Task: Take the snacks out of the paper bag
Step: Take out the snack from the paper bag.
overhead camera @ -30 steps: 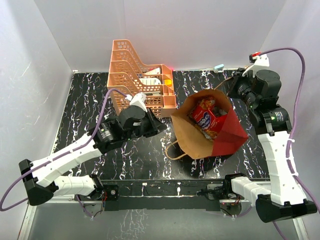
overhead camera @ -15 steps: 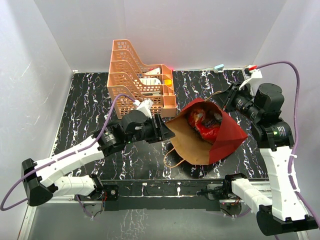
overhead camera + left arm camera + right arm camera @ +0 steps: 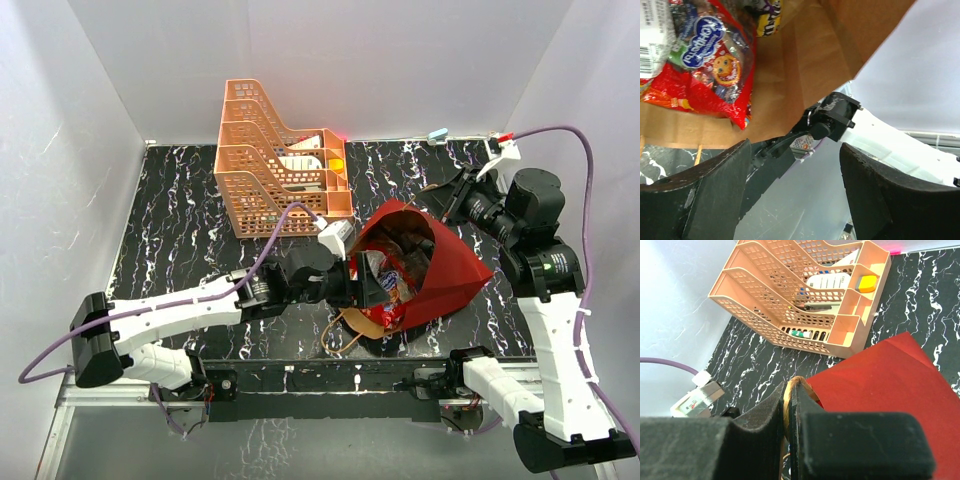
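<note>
Moved since half a second ago: left end effector (image 3: 794,152), from just outside the bag (image 3: 450,265) to its mouth. Bag rolled further onto its side, mouth now lower and turned toward the left arm, more dark red outside facing up. Right end effector (image 3: 790,390) little changed, at the bag's far upper edge.

Left end effector: released, fingers (image 3: 715,195) spread wide, nothing between them. Sits at the mouth, facing the kraft-brown interior, clear of the packets.

Right end effector: clenched on a tan cord handle (image 3: 801,380), the cord pinched between the two pads. Red bag wall lies just below and to the right in the wrist view.

Bag: on the bench (image 3: 170,220), right of centre, tipped toward the left arm, far edge held up by the handle. Second handle (image 3: 333,338) lies loose on the bench at the near-left of the mouth.

Snacks: those visible lie inside the bag. Red packet (image 3: 700,65), large, blue oval logo, rests on the kraft wall nearest the left fingers. Yellow packet (image 3: 767,15) is deeper in, partly cut off by the frame edge. White barcode label (image 3: 652,35) at the frame's left edge; which packet it belongs to cannot be told.

Rack (image 3: 280,160): orange lattice, behind and left of the bag, apart from it, small items in its compartments.
</note>
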`<act>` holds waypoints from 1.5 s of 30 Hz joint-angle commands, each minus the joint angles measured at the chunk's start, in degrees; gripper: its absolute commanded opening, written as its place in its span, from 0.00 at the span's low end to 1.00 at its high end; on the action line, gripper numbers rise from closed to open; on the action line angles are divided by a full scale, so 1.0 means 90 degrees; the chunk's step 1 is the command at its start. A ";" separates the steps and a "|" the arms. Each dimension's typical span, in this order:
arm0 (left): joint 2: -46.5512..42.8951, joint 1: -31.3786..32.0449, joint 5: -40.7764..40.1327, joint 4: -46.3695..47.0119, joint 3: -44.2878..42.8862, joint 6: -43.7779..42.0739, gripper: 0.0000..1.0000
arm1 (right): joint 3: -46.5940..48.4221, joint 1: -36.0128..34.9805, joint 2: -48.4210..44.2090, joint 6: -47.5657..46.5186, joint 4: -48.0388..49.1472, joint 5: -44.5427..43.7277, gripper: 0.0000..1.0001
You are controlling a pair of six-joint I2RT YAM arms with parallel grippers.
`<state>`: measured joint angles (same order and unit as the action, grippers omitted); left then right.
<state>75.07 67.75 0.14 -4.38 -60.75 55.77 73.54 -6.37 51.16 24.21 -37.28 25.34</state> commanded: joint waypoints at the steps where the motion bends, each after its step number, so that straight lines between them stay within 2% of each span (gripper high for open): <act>1: -0.0282 0.0106 -0.0814 0.0009 0.0216 0.0229 0.68 | 0.0028 -0.0015 -0.0277 0.0244 0.0875 0.0128 0.07; 7: -0.0259 0.0675 -0.2486 -0.0727 0.0324 0.0614 0.57 | -0.0079 -0.0015 -0.0361 0.0305 0.0902 0.0120 0.07; 12: 0.0215 0.1049 -0.3536 -0.1235 0.0088 0.0710 0.55 | -0.0147 -0.0015 -0.0424 0.0381 0.0953 0.0184 0.07; 15: 0.0630 0.1105 -0.3349 -0.0901 -0.0038 0.0158 0.53 | -0.0173 -0.0015 -0.0482 0.0369 0.0896 0.0123 0.07; 21: 0.1498 0.1111 -0.2659 -0.1067 -0.0647 -0.0116 0.54 | -0.0206 -0.0015 -0.0605 0.0347 0.0786 0.0094 0.07; 24: 0.1986 0.1105 -0.2340 -0.0996 -0.0988 -0.0451 0.58 | -0.0240 -0.0014 -0.0643 0.0345 0.0766 0.0094 0.07; 30: 0.2918 0.1065 -0.2382 -0.1538 -0.1876 -0.0834 0.60 | -0.0234 -0.0015 -0.0691 0.0338 0.0698 0.0095 0.07; 40: 0.3961 0.0973 -0.2184 -0.1599 -0.2239 -0.1111 0.66 | -0.0251 -0.0015 -0.0743 0.0292 0.0593 0.0084 0.07; 42: 0.4102 0.0958 -0.2243 -0.1702 -0.2302 -0.1158 0.64 | -0.0261 -0.0012 -0.0743 0.0271 0.0564 0.0074 0.07; 45: 0.4157 0.0896 -0.2323 -0.1881 -0.2378 -0.1203 0.43 | -0.0269 -0.0014 -0.0761 0.0242 0.0517 0.0058 0.07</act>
<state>112.66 76.60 -19.94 -17.06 -79.90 46.57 70.37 -6.37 46.04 26.70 -37.56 25.67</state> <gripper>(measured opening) 0.547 0.080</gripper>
